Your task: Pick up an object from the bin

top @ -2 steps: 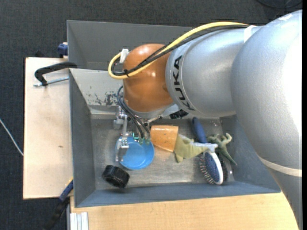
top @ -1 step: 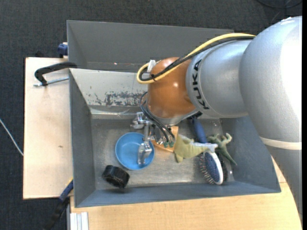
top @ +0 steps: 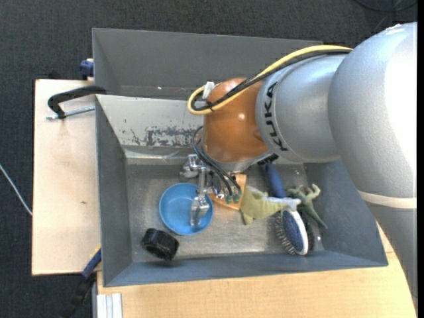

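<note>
My gripper [top: 199, 212] hangs below the orange wrist cover and reaches down over the right side of a blue round bowl [top: 177, 209] in the bin's front middle. Its metal tip lies inside the bowl's right rim. Just right of it, an orange flat thing [top: 231, 201] shows partly under the gripper. A pale yellow-green toy animal [top: 260, 206] lies beside that, further right.
A black round cap-like thing [top: 159, 243] lies in the front left corner. A blue oval hairbrush [top: 291, 232] lies at the front right, with a blue handle [top: 273, 179] behind it. The arm covers the bin's back right.
</note>
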Available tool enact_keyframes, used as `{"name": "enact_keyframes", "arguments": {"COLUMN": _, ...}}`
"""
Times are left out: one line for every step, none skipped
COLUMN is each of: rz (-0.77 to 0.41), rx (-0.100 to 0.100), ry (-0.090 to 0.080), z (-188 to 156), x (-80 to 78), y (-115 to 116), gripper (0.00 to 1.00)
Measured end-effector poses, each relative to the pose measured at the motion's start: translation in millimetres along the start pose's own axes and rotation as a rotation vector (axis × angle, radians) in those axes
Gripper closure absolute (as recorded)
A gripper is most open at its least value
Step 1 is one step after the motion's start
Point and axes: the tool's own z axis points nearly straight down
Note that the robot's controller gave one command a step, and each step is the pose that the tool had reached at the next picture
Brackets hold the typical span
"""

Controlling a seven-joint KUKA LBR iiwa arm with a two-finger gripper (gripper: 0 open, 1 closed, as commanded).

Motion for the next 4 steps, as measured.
{"name": "enact_keyframes", "arguments": {"rz": 0.000, "rx": 0.000, "ry": -0.001, "z": -1.0, "x": -1.2, "y": 1.1, "gripper": 0.00}}
{"name": "enact_keyframes", "arguments": {"rz": 0.001, "rx": 0.000, "ry": -0.001, "z": -1.9, "x": -2.3, "y": 2.1, "gripper": 0.00}}
{"name": "enact_keyframes", "arguments": {"rz": 0.001, "rx": 0.000, "ry": -0.001, "z": -2.8, "x": -3.5, "y": 3.2, "gripper": 0.00}}
{"name": "enact_keyframes", "arguments": {"rz": 0.002, "rx": -0.001, "ry": -0.005, "z": -5.2, "x": -5.3, "y": 3.6, "gripper": 1.00}}
